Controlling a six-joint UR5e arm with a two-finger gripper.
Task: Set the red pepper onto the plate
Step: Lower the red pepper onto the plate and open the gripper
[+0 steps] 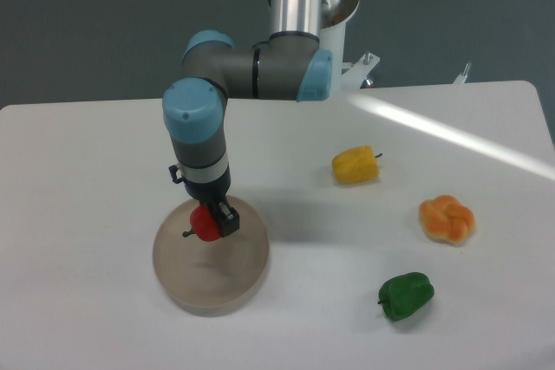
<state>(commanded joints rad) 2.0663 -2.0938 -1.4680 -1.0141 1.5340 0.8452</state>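
Note:
The red pepper (205, 224) is small and glossy, its dark stem pointing left. My gripper (211, 222) is shut on it and holds it well above the plate (234, 279), over the plate's upper middle. The plate is round, flat and beige-grey, lying at the front left of the white table. The arm reaches down from the back, and its wrist hides the upper part of the fingers.
A yellow pepper (355, 165) lies right of centre. An orange lobed pepper (447, 219) sits at the right, and a green pepper (405, 295) lies near the front right. The robot base (308, 6) stands at the table's back edge.

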